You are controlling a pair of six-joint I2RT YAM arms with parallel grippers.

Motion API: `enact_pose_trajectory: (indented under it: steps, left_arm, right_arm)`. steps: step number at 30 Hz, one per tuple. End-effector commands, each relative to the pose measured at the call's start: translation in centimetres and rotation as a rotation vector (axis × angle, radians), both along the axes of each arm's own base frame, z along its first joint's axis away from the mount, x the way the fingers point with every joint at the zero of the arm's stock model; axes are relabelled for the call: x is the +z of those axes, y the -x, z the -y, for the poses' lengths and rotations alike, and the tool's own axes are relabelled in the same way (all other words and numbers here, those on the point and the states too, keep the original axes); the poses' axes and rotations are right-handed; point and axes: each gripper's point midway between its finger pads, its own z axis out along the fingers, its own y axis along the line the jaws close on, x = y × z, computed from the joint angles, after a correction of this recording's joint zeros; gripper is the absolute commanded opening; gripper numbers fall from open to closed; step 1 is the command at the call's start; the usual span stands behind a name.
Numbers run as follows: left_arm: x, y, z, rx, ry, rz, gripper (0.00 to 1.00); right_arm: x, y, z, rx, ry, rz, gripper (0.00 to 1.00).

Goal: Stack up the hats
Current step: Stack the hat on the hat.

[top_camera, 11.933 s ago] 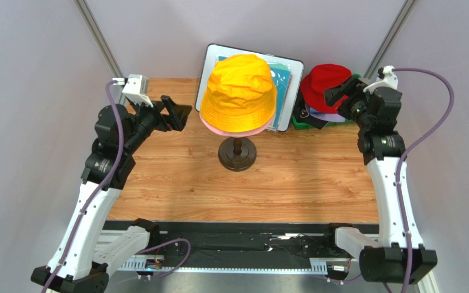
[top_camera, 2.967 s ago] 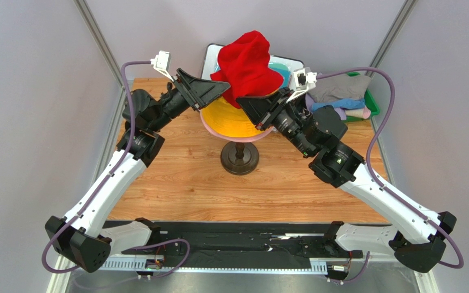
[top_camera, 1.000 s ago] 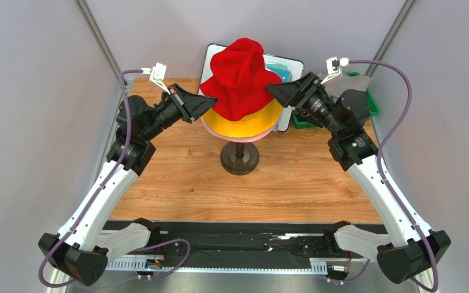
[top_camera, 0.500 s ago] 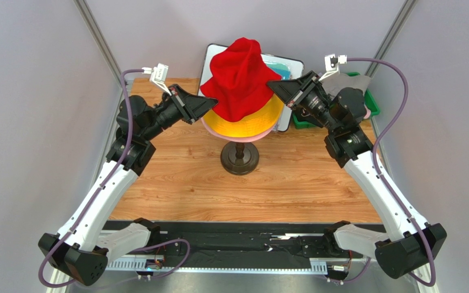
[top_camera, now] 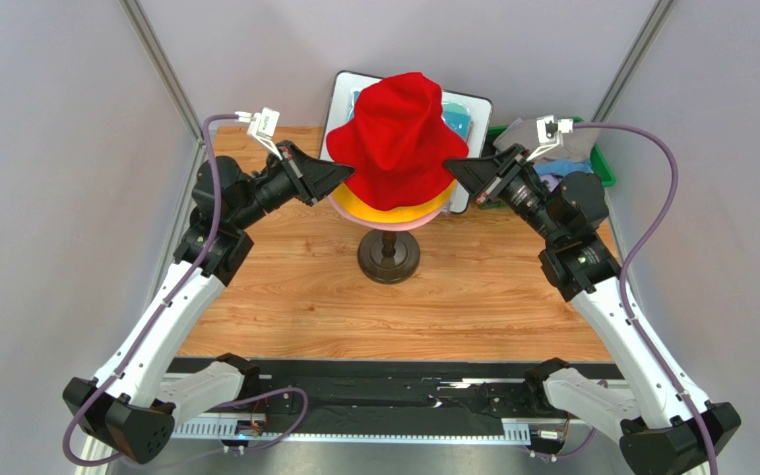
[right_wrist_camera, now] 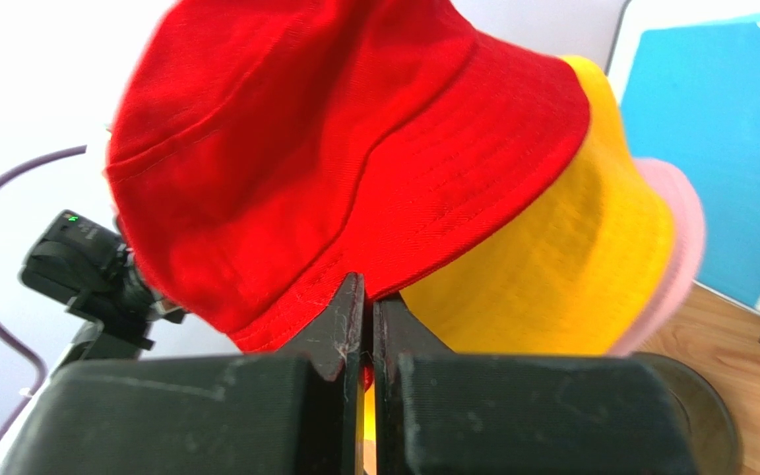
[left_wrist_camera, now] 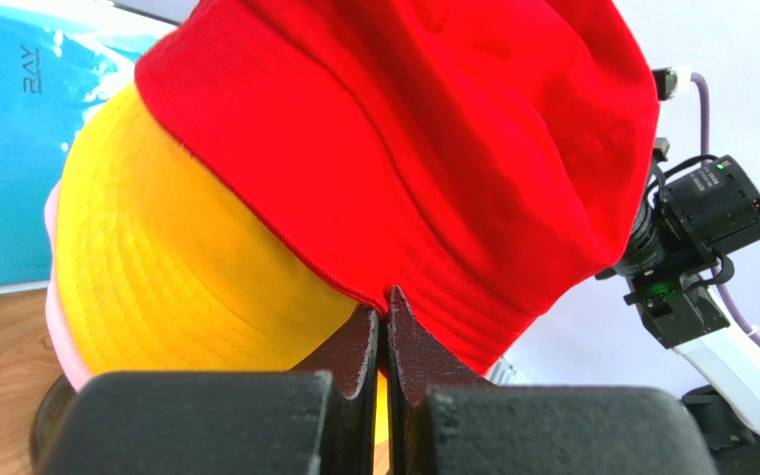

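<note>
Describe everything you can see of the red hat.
The red hat is a soft cloth bucket hat with a stitched brim, its crown rumpled and peaked. It sits tilted over the orange-yellow hat, not fully down. The left tool and right tool pinch its brim on opposite sides.

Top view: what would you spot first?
The big red hat in the middle jumps out. It sits tilted on top of a yellow hat and a pink hat. The left end effector and right end effector pinch its brim, one from each side.
</note>
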Motion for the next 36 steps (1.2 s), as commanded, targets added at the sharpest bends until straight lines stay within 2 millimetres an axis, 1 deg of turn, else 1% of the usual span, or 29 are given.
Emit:
enact_pose_trajectory:
  steps: [1, 2, 3, 4, 5, 7, 10, 11, 13, 14, 16, 17, 20, 21, 23, 24, 25, 26, 27, 29, 30, 31, 32, 33, 34, 35, 36]
  left_arm:
    - [-3.4, -0.7, -0.3, 0.021, -0.055, -0.088, 0.0]
    - [-4.2, -1.0, -0.5, 0.03, -0.061, -0.11, 0.0]
    - [-4.7, -1.4, -1.0, 0.056, -0.056, -0.13, 0.0]
    - [-5.2, -1.5, -1.2, 0.069, -0.058, -0.142, 0.0]
    - [-6.1, -1.6, -1.5, 0.082, -0.058, -0.159, 0.0]
    - [-6.7, -2.1, -2.3, 0.116, -0.051, -0.171, 0.0]
    - [-8.1, -2.5, -3.3, 0.147, -0.063, -0.205, 0.0]
    - [-8.9, -2.7, -3.4, 0.154, -0.069, -0.223, 0.0]
    - [-9.5, -2.9, -3.8, 0.161, -0.068, -0.235, 0.0]
    - [-10.2, -3.0, -3.9, 0.161, -0.072, -0.247, 0.0]
    - [-10.5, -3.1, -4.1, 0.164, -0.073, -0.252, 0.0]
    - [-10.6, -3.2, -4.2, 0.169, -0.073, -0.256, 0.0]
    - [-11.3, -3.3, -4.7, 0.182, -0.085, -0.269, 0.0]
    - [-11.4, -3.5, -5.0, 0.193, -0.086, -0.272, 0.0]
    - [-11.2, -3.9, -5.5, 0.204, -0.086, -0.266, 0.0]
    - [-11.0, -3.9, -5.5, 0.199, -0.088, -0.263, 0.0]
    - [-10.9, -4.1, -5.6, 0.197, -0.088, -0.262, 0.0]
    - [-10.3, -4.7, -5.7, 0.2, -0.09, -0.256, 0.0]
    - [-10.2, -4.8, -5.7, 0.191, -0.101, -0.258, 0.0]
    - [-9.5, -5.6, -5.7, 0.184, -0.118, -0.263, 0.0]
    - [-9.3, -5.8, -5.8, 0.184, -0.137, -0.252, 0.0]
    - [-9.2, -6.2, -5.9, 0.186, -0.149, -0.254, 0.0]
    - [-8.7, -6.8, -5.9, 0.186, -0.163, -0.26, 0.0]
    - [-8.6, -7.1, -5.9, 0.18, -0.185, -0.252, 0.0]
    - [-8.5, -7.4, -6.0, 0.178, -0.197, -0.255, 0.0]
    - [-8.2, -7.9, -6.0, 0.178, -0.21, -0.267, 0.0]
    - [-8.1, -8.2, -6.0, 0.171, -0.223, -0.261, 0.0]
  right_arm:
    - [-4.1, -1.5, 0.2, -0.044, 0.073, -0.078, 0.0]
    - [-4.6, -1.7, 0.1, -0.047, 0.078, -0.088, 0.0]
    - [-5.6, -1.8, 0.1, -0.048, 0.093, -0.122, 0.0]
    - [-6.2, -2.2, 0.2, -0.06, 0.098, -0.138, 0.0]
    - [-6.6, -2.4, 0.1, -0.061, 0.103, -0.147, 0.0]
    - [-7.4, -2.7, 0.1, -0.065, 0.106, -0.166, 0.0]
    - [-8.4, -2.8, 0.1, -0.071, 0.112, -0.19, 0.0]
    - [-8.6, -2.9, 0.1, -0.074, 0.115, -0.196, 0.0]
    - [-9.1, -3.0, 0.3, -0.083, 0.12, -0.206, 0.0]
    - [-9.6, -2.9, 0.3, -0.084, 0.126, -0.219, 0.0]
    - [-9.8, -2.9, 0.4, -0.087, 0.13, -0.223, 0.0]
    - [-10.3, -2.9, 0.3, -0.084, 0.136, -0.236, 0.0]
    - [-10.1, -2.6, 0.3, -0.08, 0.14, -0.227, 0.0]
    - [-9.7, -2.6, 0.4, -0.079, 0.139, -0.218, 0.0]
    - [-9.1, -2.3, 0.1, -0.06, 0.147, -0.201, 0.0]
    - [-7.8, -2.2, 0.1, -0.052, 0.147, -0.167, 0.0]
    - [-7.4, -2.1, -0.2, -0.032, 0.152, -0.153, 0.0]
    - [-6.8, -2.0, -0.3, -0.026, 0.154, -0.143, 0.02]
    - [-5.8, -2.0, -0.3, -0.021, 0.159, -0.113, 0.18]
    - [-4.9, -1.8, -0.3, -0.015, 0.168, -0.091, 0.39]
    - [-4.6, -1.8, -0.1, -0.02, 0.183, -0.076, 0.52]
    - [-3.7, -2.1, 0.6, -0.049, 0.181, -0.062, 0.55]
    - [-3.3, -2.1, 1.2, -0.063, 0.177, -0.06, 0.58]
    - [-2.9, -2.2, 1.7, -0.071, 0.169, -0.054, 0.61]
    - [-2.5, -2.5, 2.7, -0.077, 0.148, -0.059, 0.62]
    - [-1.6, -2.9, 3.2, -0.084, 0.125, -0.031, 0.62]
    - [-1.2, -3.2, 3.5, -0.08, 0.108, -0.02, 0.62]
